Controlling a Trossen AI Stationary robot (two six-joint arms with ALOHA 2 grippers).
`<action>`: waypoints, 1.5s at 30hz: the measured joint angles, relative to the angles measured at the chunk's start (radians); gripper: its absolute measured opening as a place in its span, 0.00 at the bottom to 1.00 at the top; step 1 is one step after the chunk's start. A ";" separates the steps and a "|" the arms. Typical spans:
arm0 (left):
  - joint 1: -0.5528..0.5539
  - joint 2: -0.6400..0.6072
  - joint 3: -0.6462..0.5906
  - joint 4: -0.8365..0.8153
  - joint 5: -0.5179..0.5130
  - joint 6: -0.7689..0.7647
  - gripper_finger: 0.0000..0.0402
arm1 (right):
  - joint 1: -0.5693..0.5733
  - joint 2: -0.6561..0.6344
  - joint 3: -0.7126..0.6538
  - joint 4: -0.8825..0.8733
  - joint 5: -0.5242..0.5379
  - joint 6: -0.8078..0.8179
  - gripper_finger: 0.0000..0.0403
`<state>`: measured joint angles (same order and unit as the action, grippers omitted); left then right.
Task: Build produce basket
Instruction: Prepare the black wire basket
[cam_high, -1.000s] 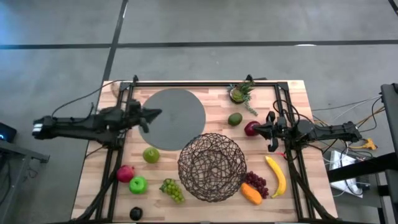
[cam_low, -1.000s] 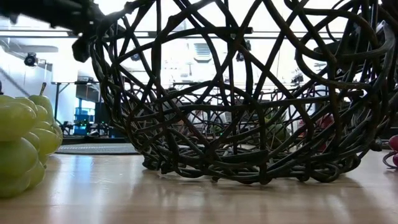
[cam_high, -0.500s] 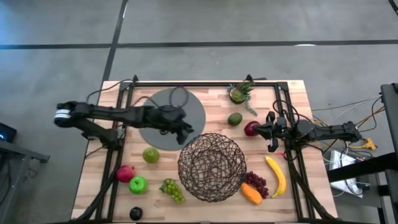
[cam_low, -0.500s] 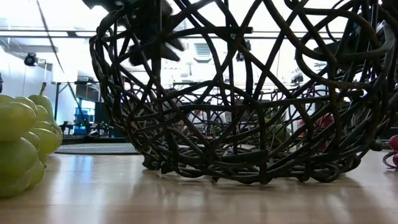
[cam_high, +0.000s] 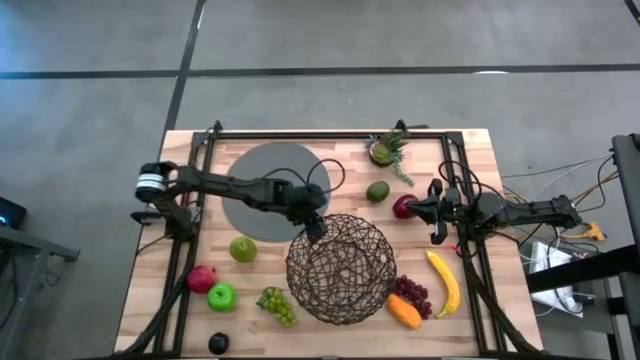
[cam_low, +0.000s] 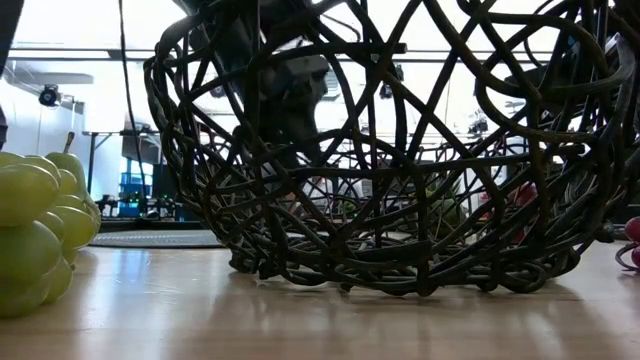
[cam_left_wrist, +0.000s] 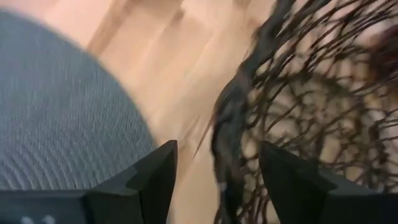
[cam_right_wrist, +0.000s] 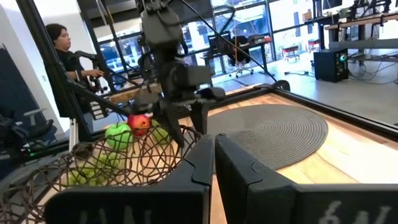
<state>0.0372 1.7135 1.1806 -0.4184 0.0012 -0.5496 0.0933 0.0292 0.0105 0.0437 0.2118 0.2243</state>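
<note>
The dark wire basket (cam_high: 340, 268) stands on the table near its front, with nothing in it. My left gripper (cam_high: 315, 226) hangs open at the basket's far-left rim (cam_left_wrist: 227, 143), one finger (cam_left_wrist: 155, 177) on each side of the rim; whether they touch it, I cannot tell. The low view shows this gripper (cam_low: 290, 95) through the wires. Produce lies around the basket: green apples (cam_high: 243, 249), green grapes (cam_high: 278, 305), avocado (cam_high: 377, 191), banana (cam_high: 446, 283), purple grapes (cam_high: 411, 293). My right gripper (cam_high: 437, 212) waits shut beside a red apple (cam_high: 403, 207).
A flat grey disc (cam_high: 275, 190) lies at the far left, just behind the basket. A small spiky plant (cam_high: 388, 148) stands at the far edge. A dark plum (cam_high: 218, 343) and a red fruit (cam_high: 201, 278) lie front left. A person (cam_right_wrist: 59, 46) sits beyond the table.
My left gripper has swept from the table's far left, across the grey disc, toward the right and near side and down to the basket's far-left rim. The basket and the fruits have stayed in place.
</note>
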 joint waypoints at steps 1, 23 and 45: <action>0.000 0.014 0.007 -0.003 0.000 -0.020 0.50 | 0.000 0.000 0.000 0.000 0.000 -0.005 0.02; 0.224 -0.251 0.074 -0.430 0.022 -0.022 0.03 | 0.000 0.000 0.000 0.002 0.056 -0.173 0.02; 0.844 -0.343 -0.137 -0.393 -0.001 0.513 0.03 | 0.000 -0.001 0.000 0.018 0.081 -0.112 0.02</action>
<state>0.8817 1.3709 1.0434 -0.8117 0.0003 -0.0364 0.0933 0.0284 0.0101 0.0617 0.2928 0.1123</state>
